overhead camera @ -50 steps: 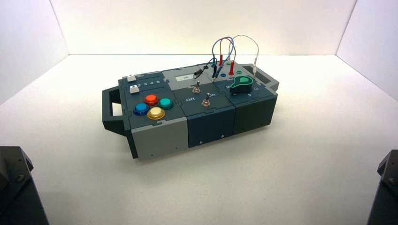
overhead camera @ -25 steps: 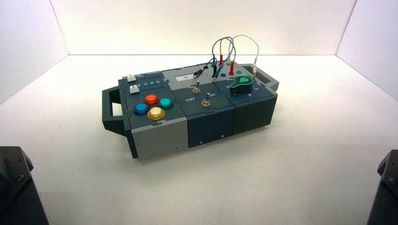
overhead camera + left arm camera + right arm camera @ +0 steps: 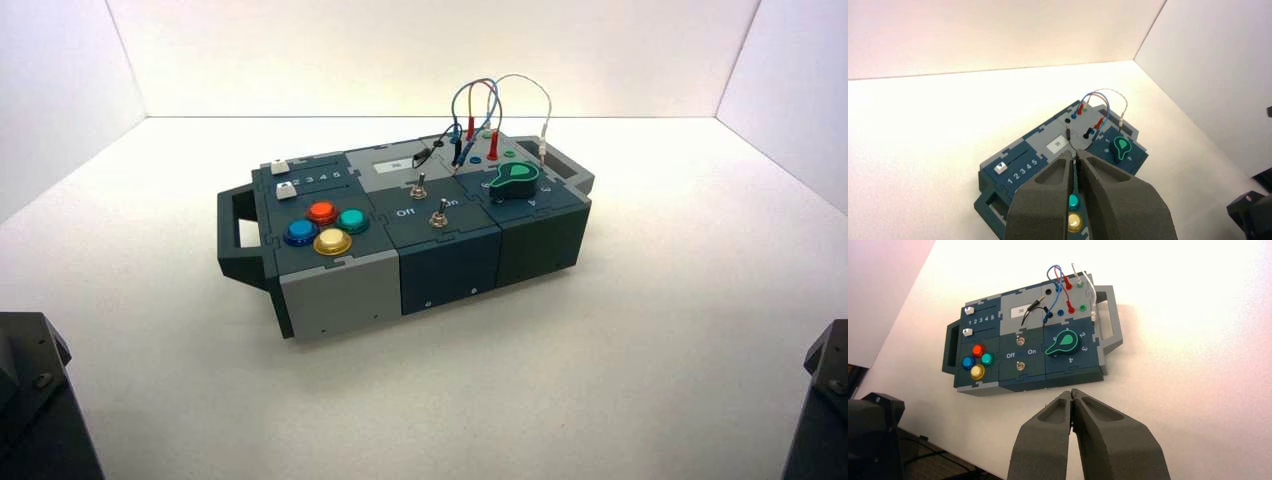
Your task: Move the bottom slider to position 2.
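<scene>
Okay, high view first: the box [image 3: 340, 290] sits angled on the table, with both arms back at the near corners. The bottom slider [image 3: 287, 190] is the nearer white knob on the box's left panel, above the coloured buttons [image 3: 326, 228], and nothing is touching it.

Left wrist view: the left gripper [image 3: 1075, 154] is out in front of the box, jaws all but together, just a sliver between the tips, nothing in them. The top slider [image 3: 1001, 168] shows but the bottom one doesn't, I guess the gripper blocks it. That's my first worry: come in on this view alone and you could shove the wrong knob.

Right wrist view: the right gripper [image 3: 1072, 392] is parked in front of the box, jaws closed on nothing. The bottom slider sits at the 1 end of its track, so it needs a short nudge to the 2 [image 3: 975, 320]. Push too hard and it'll probably overshoot to 3. Tips too high would skate over the knob, too low might scrape the panel, and a sloppy approach could catch the red button [image 3: 978, 350].
</scene>
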### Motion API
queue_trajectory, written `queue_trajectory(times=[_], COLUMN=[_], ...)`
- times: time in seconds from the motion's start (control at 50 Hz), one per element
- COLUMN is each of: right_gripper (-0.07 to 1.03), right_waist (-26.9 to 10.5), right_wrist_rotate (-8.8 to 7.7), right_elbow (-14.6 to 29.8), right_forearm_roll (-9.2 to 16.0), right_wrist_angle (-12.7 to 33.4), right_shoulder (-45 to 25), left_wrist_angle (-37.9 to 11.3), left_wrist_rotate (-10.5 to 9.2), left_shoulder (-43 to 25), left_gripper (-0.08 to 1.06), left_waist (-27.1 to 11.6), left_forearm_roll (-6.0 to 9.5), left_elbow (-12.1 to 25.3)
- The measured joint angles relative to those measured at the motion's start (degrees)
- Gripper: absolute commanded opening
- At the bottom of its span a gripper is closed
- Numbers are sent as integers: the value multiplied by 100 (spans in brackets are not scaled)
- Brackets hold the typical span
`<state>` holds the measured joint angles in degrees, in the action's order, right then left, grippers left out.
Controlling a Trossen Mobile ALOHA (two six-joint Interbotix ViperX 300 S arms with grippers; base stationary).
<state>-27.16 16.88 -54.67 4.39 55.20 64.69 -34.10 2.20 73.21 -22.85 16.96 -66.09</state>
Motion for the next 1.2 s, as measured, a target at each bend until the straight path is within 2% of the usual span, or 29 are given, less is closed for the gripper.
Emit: queue_trajectory(times=[0.22, 0.42, 0.56, 0.82, 1.2], right_gripper=[-2, -2, -2, -2, -2], right_waist=[-9, -9, -9, -9, -9], right_wrist_rotate=[-9, -9, -9, -9, -9], right_elbow=[0, 0, 18, 26, 44], right_forearm_roll=[0, 0, 0, 0, 0], right_wrist_angle=[0, 0, 0, 0, 18], right_shoulder=[0, 0, 0, 0, 141], left_wrist_angle=[167, 422, 483, 501, 369], left_wrist_rotate=[35, 35, 79, 290, 325], left_shoulder=[-624, -1389, -1872, -2848, -4061], left_gripper=[3, -3, -3, -3, -3], left_waist=[0, 0, 0, 0, 0], left_forearm_roll=[0, 0, 0, 0, 0], left_elbow=[9, 185, 290, 448, 773])
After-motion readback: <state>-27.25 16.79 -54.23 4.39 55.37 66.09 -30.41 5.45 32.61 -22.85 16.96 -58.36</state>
